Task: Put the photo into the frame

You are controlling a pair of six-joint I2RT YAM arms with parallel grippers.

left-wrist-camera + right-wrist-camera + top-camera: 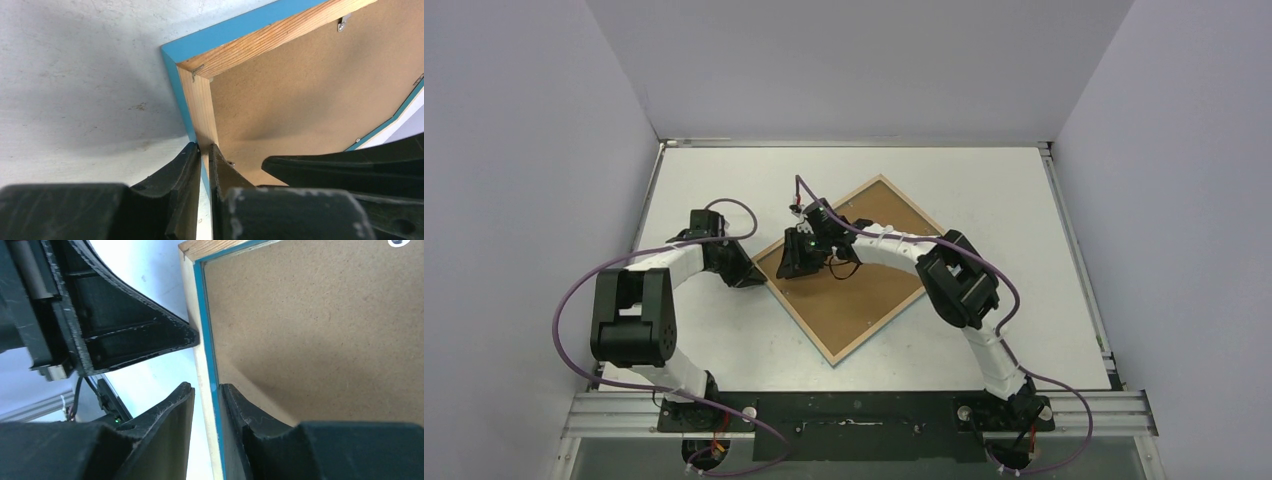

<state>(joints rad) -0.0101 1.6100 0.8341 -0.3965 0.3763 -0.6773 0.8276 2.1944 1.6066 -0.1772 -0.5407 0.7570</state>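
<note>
As frame (270, 37) shows its back, board (300, 100) inside

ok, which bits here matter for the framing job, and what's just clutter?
Job: frame, back up; backing board in it; left pincer, shut on its edge, and right pincer, still part open; photo not in view.
Just there: table.

The thin rectangular turquoise-blue frame (250, 45) has pale grained-wood back edges. Inside it, the flat brown fibreboard backing (300, 95) is finely speckled. Around it, the tabletop (75, 75) is mottled grey-white.
</note>
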